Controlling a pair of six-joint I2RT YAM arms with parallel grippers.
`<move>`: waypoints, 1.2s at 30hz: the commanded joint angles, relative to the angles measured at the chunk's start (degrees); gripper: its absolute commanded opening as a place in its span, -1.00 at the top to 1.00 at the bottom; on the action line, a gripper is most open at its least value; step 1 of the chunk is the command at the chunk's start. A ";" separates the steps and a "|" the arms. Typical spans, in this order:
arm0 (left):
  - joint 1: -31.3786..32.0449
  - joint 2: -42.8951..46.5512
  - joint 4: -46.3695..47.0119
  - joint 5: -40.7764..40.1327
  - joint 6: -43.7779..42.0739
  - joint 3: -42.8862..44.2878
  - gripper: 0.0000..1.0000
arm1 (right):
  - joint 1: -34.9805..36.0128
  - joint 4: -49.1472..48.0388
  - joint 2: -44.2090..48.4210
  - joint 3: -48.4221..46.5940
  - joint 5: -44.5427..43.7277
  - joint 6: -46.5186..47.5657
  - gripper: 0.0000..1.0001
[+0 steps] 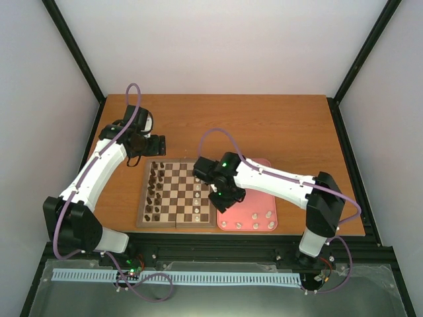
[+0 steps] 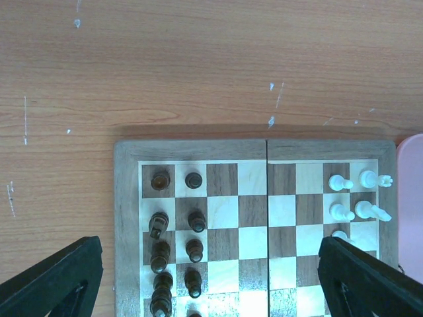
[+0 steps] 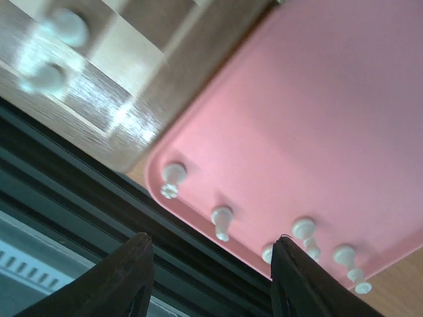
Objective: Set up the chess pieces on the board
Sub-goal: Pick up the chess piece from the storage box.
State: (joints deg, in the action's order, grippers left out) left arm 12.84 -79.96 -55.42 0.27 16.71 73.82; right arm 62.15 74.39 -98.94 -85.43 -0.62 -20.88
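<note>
Right pincer: dark fingers partly open, nothing between them, hanging over the near left corner of the plain pink rectangular tray
Left pincer: jaws wide apart and empty, held above the far left corner of the square wooden chessboard
Tiny cream-white chess pieces: a few stand on the board's two right-hand columns; several more sit along the tray's near edge (exact count unclear)
Dark brown chess pieces: standing in the board's two left columns
Orange-brown wooden tabletop: carries board and tray, the tray just beside the board's right edge
</note>
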 commanded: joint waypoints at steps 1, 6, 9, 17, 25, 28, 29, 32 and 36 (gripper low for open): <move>-0.36 -1.49 0.24 0.55 -0.36 1.37 -1.00 | -0.69 -5.05 1.55 6.23 4.42 0.86 0.04; -0.35 -2.93 -0.25 -0.06 -0.45 2.56 -0.99 | -0.71 -8.31 0.43 9.16 7.44 3.40 0.08; -0.34 -3.31 -0.55 -0.30 -0.45 2.90 -1.00 | -0.71 -10.33 -0.05 11.87 9.00 3.11 0.10; -0.36 -3.48 -0.72 -0.70 -0.53 2.47 -0.99 | -0.71 -14.11 -1.22 15.99 11.78 4.69 0.17; -0.35 -3.47 -0.82 -0.61 -0.52 2.20 -0.99 | -0.70 -15.46 -3.45 16.77 12.94 4.69 0.30; -0.35 -3.34 -0.82 -0.57 -0.45 2.05 -0.99 | -0.71 -16.09 -3.29 17.52 12.33 3.83 0.29; -0.36 -3.29 -0.84 -0.54 -0.47 2.03 -1.00 | -0.71 -16.27 -3.33 17.70 12.25 3.69 0.30; -0.36 -3.11 -0.82 -0.30 -0.47 1.90 -1.00 | -0.71 -16.30 -4.03 17.80 11.83 3.23 0.31; -0.36 -2.99 -0.81 -0.25 -0.50 1.81 -0.99 | -0.67 -15.95 -3.32 17.97 10.07 2.14 0.32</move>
State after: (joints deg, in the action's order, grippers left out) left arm 12.84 -83.13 -55.53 0.16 16.71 74.22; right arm 61.17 58.83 -102.61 -67.96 11.27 -17.17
